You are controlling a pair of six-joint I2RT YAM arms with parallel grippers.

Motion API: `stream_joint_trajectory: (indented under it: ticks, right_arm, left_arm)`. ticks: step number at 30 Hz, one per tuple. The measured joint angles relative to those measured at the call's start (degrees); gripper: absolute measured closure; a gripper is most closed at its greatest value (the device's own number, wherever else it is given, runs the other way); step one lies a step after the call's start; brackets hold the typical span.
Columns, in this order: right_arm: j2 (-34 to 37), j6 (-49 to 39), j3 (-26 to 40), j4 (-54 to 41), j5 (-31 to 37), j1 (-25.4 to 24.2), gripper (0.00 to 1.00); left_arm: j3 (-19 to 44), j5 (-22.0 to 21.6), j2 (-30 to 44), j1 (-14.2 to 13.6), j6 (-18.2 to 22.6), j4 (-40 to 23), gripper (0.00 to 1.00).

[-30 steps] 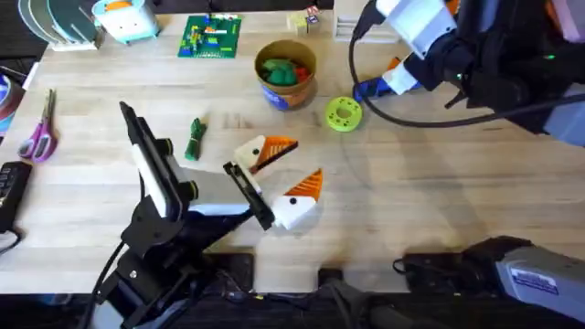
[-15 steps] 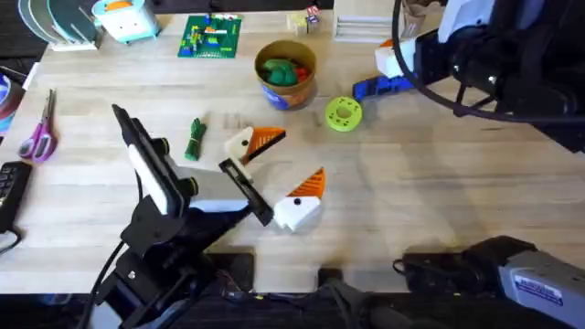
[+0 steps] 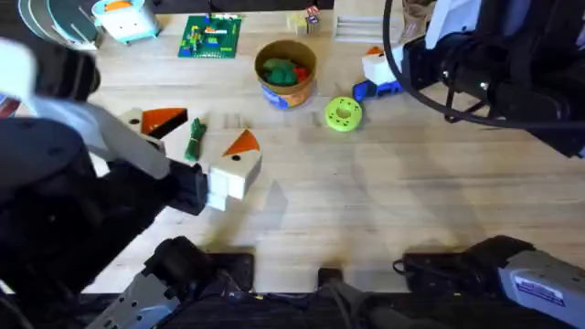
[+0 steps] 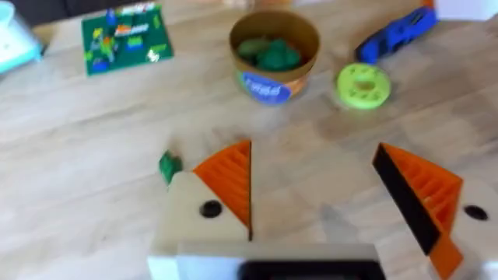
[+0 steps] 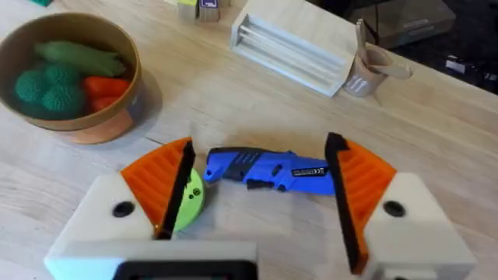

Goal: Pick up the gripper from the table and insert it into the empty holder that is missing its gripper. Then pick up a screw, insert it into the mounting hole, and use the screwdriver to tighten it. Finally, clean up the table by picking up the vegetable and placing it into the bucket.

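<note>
The dark-green vegetable [image 3: 194,139] lies on the table [image 3: 366,192]. My left gripper [image 3: 208,130] hangs open above it, and both white holders carry orange pads [image 4: 229,183]. In the left wrist view the vegetable [image 4: 169,165] peeks out beside one finger. The bucket [image 3: 286,71] stands at the far middle with green and orange toys inside. Flat on the wood lies the blue screwdriver [image 5: 268,169], between the open fingers of my right gripper [image 5: 261,148]. A loose orange gripper and a screw are out of view.
A lime-green disc [image 3: 343,114] sits between bucket and screwdriver. A green brick plate [image 3: 211,37] and a slatted wooden rack [image 5: 299,47] stand along the far edge. My left arm [image 3: 64,192] looms large and dark over the table's left side.
My left arm rose close under the camera and carried its open gripper left and farther away, over the vegetable. My right gripper moved left and settled around the screwdriver.
</note>
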Motion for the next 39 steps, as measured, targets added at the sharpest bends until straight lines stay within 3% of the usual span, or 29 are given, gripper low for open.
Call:
stream_joint_trajectory:
  ticks: [4,8,13,16,20,21,23,29,39]
  right_arm:
    - [0.01,0.02,0.00,-0.02,0.01,0.65,0.011]
    - [-0.02,0.02,0.00,-0.02,-0.02,0.85,0.010]
    - [0.01,0.02,0.00,-0.03,-0.02,0.85,0.010]
    - [-0.02,0.02,0.00,-0.52,0.00,0.85,0.010]
    - [0.00,0.02,0.00,-1.18,-0.01,0.85,0.010]
    - [0.01,0.02,0.00,-1.20,0.01,0.85,0.010]
    - [-0.02,0.02,0.00,-1.31,0.01,0.85,0.010]
    - [0.00,0.02,0.00,-1.73,0.01,0.85,0.010]
    - [-0.01,0.02,0.00,-1.75,0.01,0.85,0.010]
  left_arm:
    - [10.83,-4.05,11.85,1.38,-2.43,-11.62,0.010]
    - [16.69,-5.80,20.65,2.17,-3.25,-12.14,0.009]
    - [17.52,-6.57,25.85,3.09,-4.47,-13.25,0.009]
    - [17.52,-6.16,28.05,8.49,-6.67,-13.94,0.011]
    - [17.52,-4.05,32.99,20.00,-7.83,-13.71,0.010]
    - [17.52,-2.41,38.91,26.84,-8.21,-10.90,0.010]
    - [17.52,-1.68,43.08,29.96,-7.94,-9.96,0.008]
    - [17.52,0.39,54.51,34.99,-3.79,-9.49,0.009]
    - [17.52,4.72,68.52,38.78,4.90,-3.91,0.008]
